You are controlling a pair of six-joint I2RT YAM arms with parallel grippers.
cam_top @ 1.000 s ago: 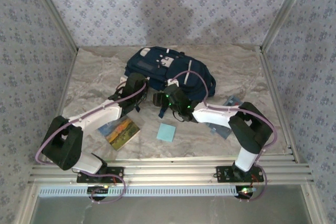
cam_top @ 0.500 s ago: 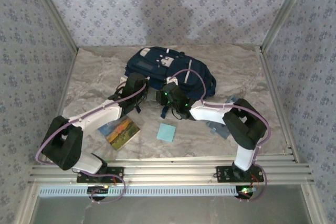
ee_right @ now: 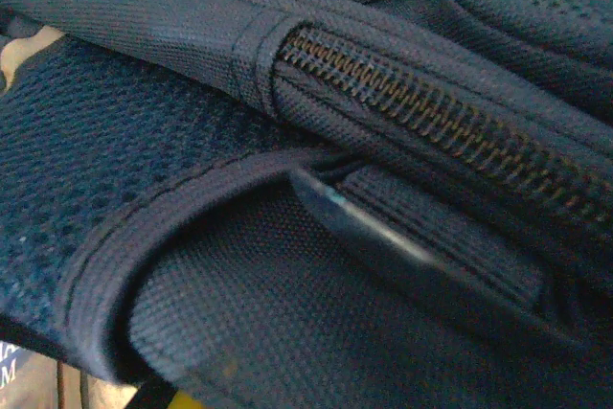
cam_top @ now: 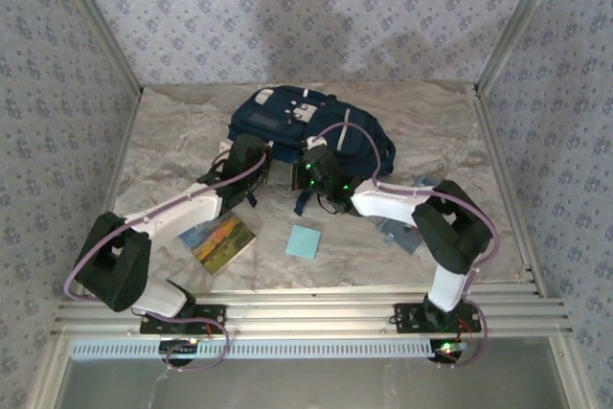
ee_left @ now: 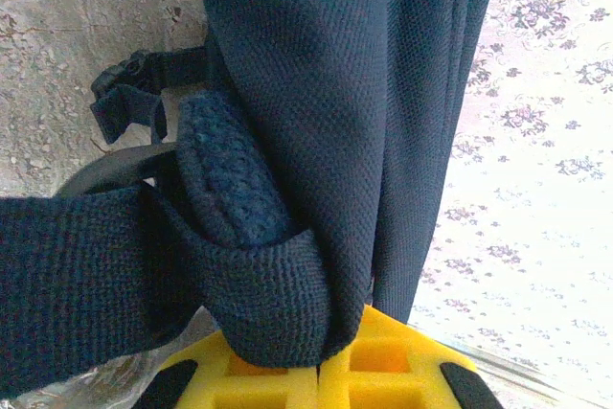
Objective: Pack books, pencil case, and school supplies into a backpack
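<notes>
Pinching backpack (cam_top: 287,117) cloth, left gripper (ee_left: 321,369) anchors it; right gripper (cam_top: 299,164), clenched, sits at the zipper (ee_right: 412,102) running upper-left to lower-right.

Nothing legible for us here: pale letter fragments (ee_right: 10,372) at the lower left of the right wrist view, under the backpack (ee_right: 316,332), are too cropped to read.

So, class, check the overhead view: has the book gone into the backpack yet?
No, the book lies flat on the table, well outside the backpack.
</notes>
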